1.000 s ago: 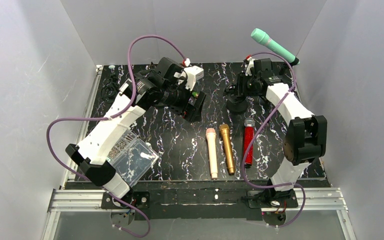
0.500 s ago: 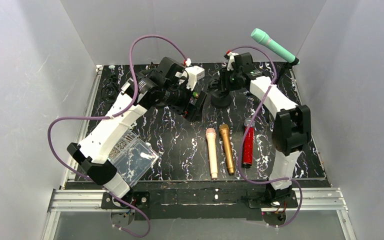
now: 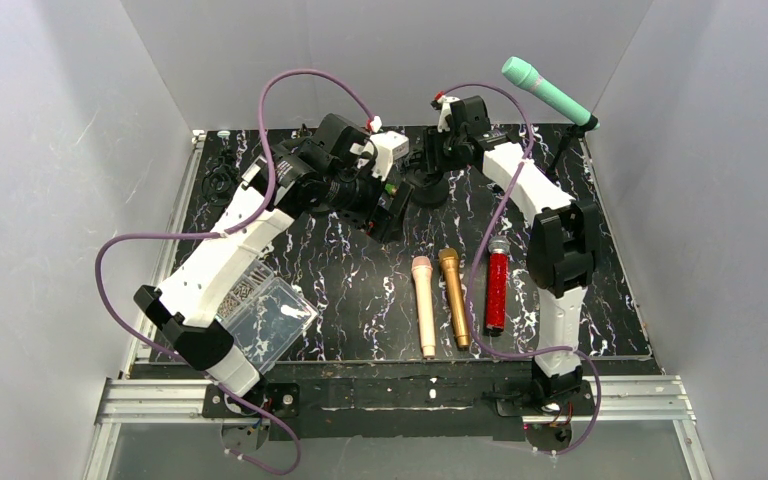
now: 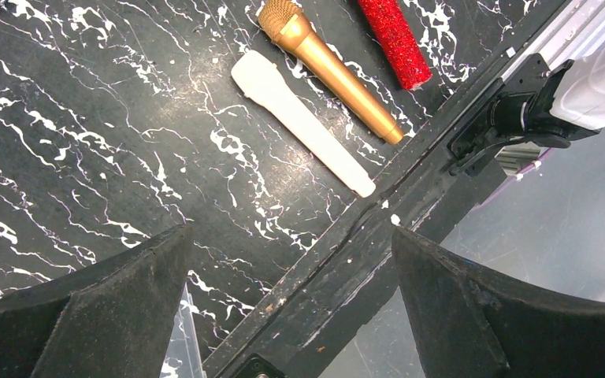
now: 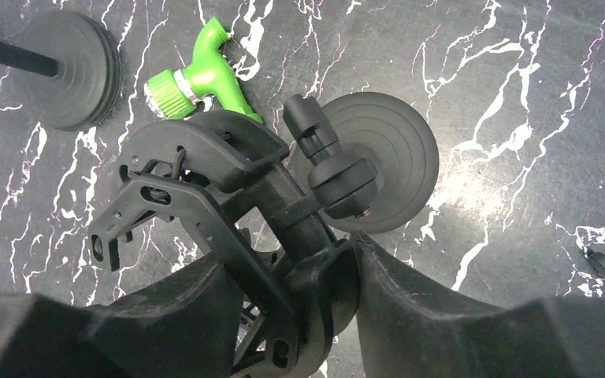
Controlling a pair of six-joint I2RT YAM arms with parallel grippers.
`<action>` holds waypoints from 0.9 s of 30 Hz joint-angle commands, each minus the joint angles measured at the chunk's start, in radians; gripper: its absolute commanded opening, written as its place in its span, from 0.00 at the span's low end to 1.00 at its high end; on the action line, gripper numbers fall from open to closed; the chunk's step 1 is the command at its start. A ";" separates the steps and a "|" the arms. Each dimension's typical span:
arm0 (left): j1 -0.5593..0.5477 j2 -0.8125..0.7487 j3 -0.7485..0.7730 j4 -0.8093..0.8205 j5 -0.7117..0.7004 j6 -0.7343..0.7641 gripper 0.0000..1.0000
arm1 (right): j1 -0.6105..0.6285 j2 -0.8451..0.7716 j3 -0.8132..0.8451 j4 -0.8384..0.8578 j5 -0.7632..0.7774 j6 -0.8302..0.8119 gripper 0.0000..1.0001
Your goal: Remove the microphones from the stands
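overhead view: teal microphone point(image 3: 545, 90) sits tilted in a thin stand point(image 3: 564, 152) at the far right corner of the table point(image 3: 360, 290), gripped at its lower end, head pointing up and to the far left. neither arm touches it. right gripper point(image 3: 428, 162) is at the far centre, well apart from that microphone, over a black clip stand point(image 3: 425, 188) with a round base. left gripper point(image 3: 390, 208) hangs just to the left of that base. cream microphone point(image 3: 423, 305), gold microphone point(image 3: 453, 297) and red microphone point(image 3: 496, 290) lie side by side near the centre, heads to the far side. clear box point(image 3: 270, 320) rests at the near left, beside the left arm.

left wrist view: left gripper is released, fingers spread wide with only bare table between them. the cream and gold microphones lie close together and parallel, the red one just beyond. a black rail point(image 4: 410, 205) runs along the table's near edge.

right wrist view: right gripper is clenched on the black clip stand, both fingers pressed against the clip's lower body. the stand's round base sits on the table beyond the fingers. a green nozzle point(image 5: 201, 79) lies just beside the clip, and a second round base point(image 5: 79, 67) with a rod stands further left. whether that base belongs to the thin stand cannot be told.
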 commanded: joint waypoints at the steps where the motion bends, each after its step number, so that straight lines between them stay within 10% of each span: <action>1: 0.005 -0.019 0.020 -0.057 -0.001 0.014 0.98 | 0.009 -0.035 0.041 0.020 0.016 -0.002 0.59; 7: 0.005 -0.020 0.024 -0.055 -0.004 0.016 0.98 | 0.019 -0.083 0.053 0.027 0.050 -0.020 0.81; 27: 0.011 -0.059 0.054 -0.052 -0.041 0.076 0.98 | 0.091 -0.498 -0.189 0.018 0.137 -0.164 0.88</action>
